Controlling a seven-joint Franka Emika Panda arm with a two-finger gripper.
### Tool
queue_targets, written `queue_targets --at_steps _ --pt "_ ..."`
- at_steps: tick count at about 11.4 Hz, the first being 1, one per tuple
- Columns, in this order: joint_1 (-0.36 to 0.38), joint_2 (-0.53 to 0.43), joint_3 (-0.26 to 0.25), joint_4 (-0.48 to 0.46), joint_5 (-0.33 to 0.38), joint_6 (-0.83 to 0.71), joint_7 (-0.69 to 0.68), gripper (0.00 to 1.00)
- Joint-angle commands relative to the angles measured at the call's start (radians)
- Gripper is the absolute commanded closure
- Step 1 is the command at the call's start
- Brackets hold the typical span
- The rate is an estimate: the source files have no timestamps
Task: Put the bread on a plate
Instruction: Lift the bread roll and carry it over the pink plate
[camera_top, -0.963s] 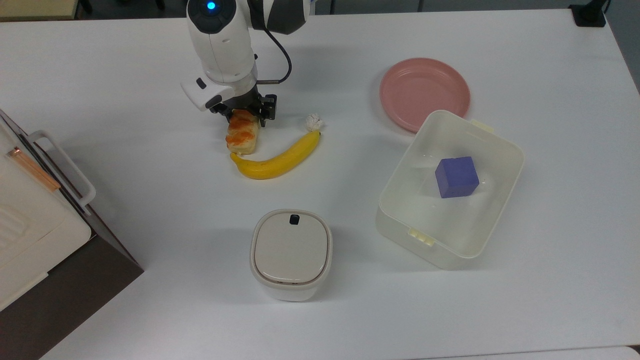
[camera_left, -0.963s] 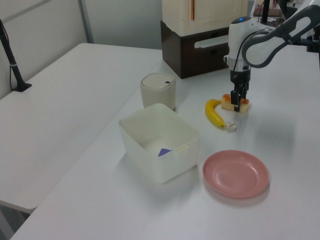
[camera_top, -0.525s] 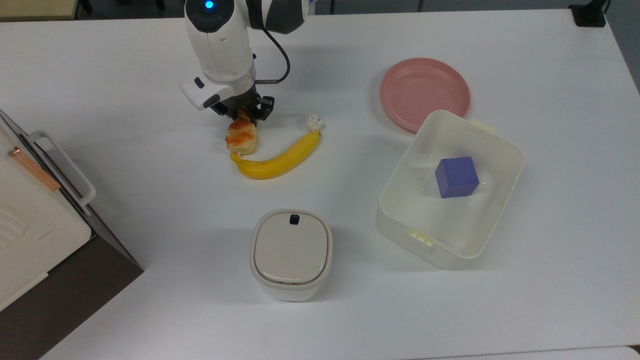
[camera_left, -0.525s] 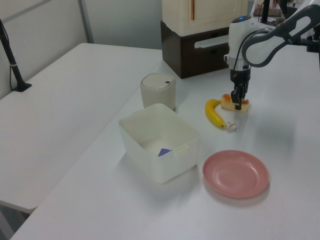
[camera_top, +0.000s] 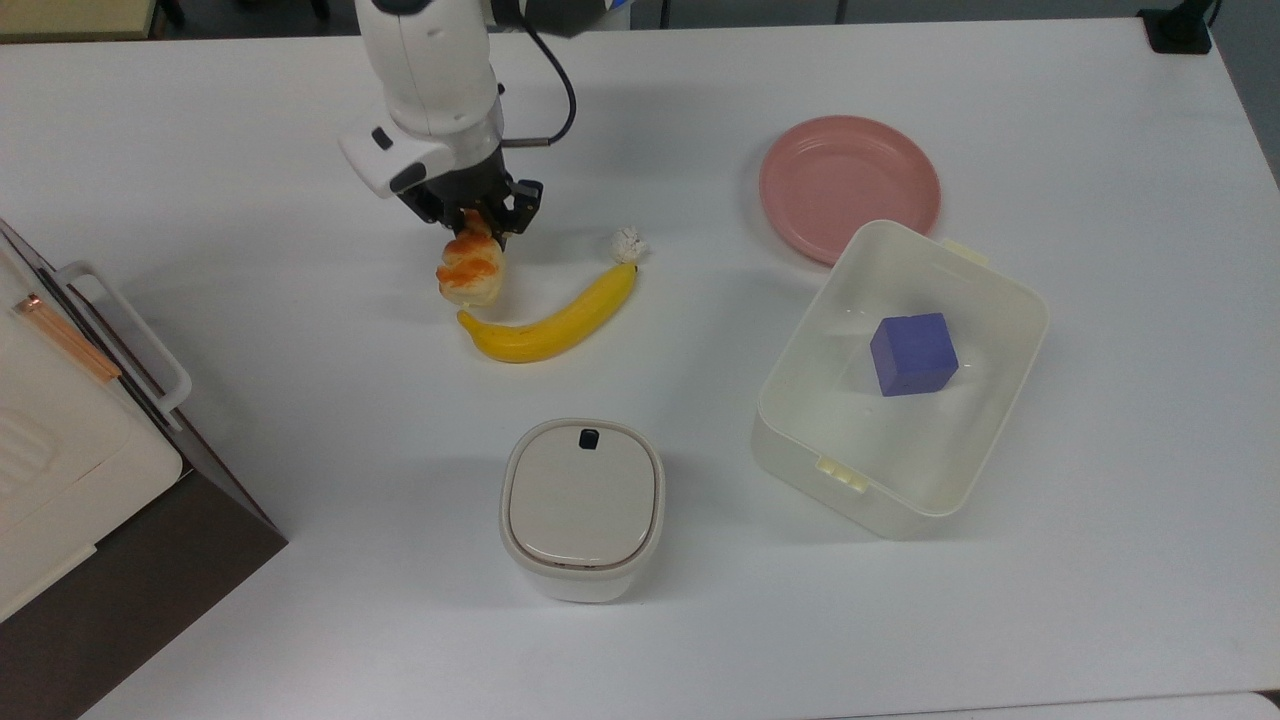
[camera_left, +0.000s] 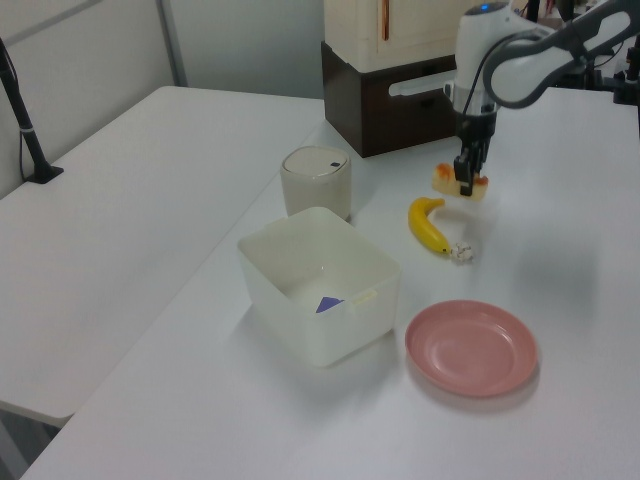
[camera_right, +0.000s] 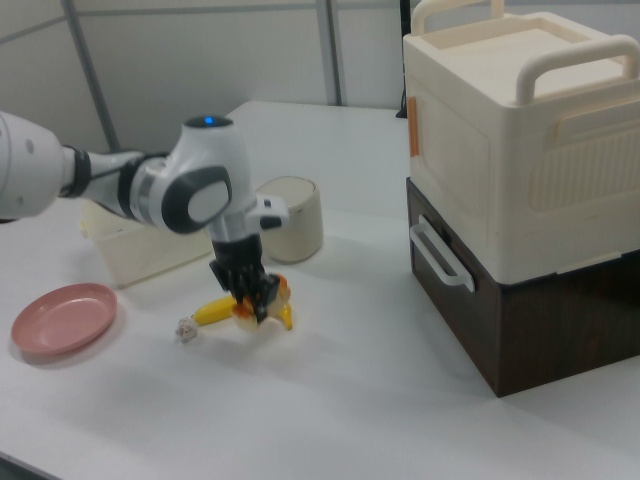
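Top view: a banana (camera_top: 550, 322) lies just below the bread (camera_top: 468, 270), with a white tub (camera_top: 965, 300) beside the pink plate (camera_top: 848, 186) far right. My gripper (camera_top: 472, 219) pinches the bread above the table (camera_top: 250, 150).

White table (camera_top: 250, 180) with banana (camera_top: 548, 324), plate (camera_top: 848, 186)

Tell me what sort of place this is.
Probably a robotics lab or test bench, not a kitchen. A robot arm's gripper holds the bread over a bare white table, with props laid out: a pink plate, a banana and a blue cube in a tub.
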Motion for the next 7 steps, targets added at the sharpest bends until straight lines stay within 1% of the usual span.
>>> queue_targets --at_steps 1,2,3,6,7 --pt "0.052 -0.050 0.019 0.054 -0.004 -0.072 -0.007 0.62" --pt "0.072 -0.055 0.036 0.062 -0.004 -0.074 -0.006 0.62" --pt "0.110 -0.063 0.048 0.062 -0.003 -0.091 -0.006 0.62" --pt "0.204 -0.070 0.064 0.064 -0.003 -0.155 0.002 0.61" --pt "0.230 -0.070 0.077 0.062 -0.003 -0.155 0.005 0.61"
